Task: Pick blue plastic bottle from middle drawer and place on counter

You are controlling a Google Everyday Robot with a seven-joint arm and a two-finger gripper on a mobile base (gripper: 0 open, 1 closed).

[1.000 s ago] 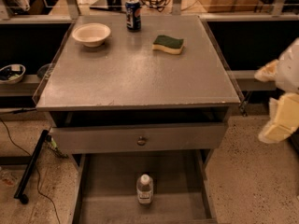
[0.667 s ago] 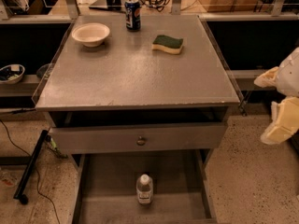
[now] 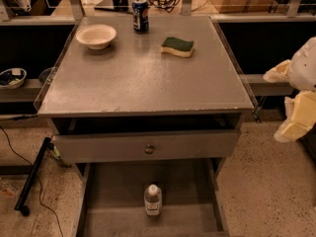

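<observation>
We find very little that can be read. The dark blue soda can (image 3: 140, 15), standing at the far edge of the counter (image 3: 143, 83), carries a round red, white and blue emblem that looks to us like the Pepsi mark. Any lettering on it is too small for us to make out. The blue plastic bottle (image 3: 152, 200), upright on the floor of the middle drawer (image 3: 111, 199) near us, wears a pale label with a darker band, but we cannot read its words. We see no writing on the gripper (image 3: 272, 107), which hangs at the right edge of the scene, beyond the counter's right side, its two pale fingers apart.
</observation>
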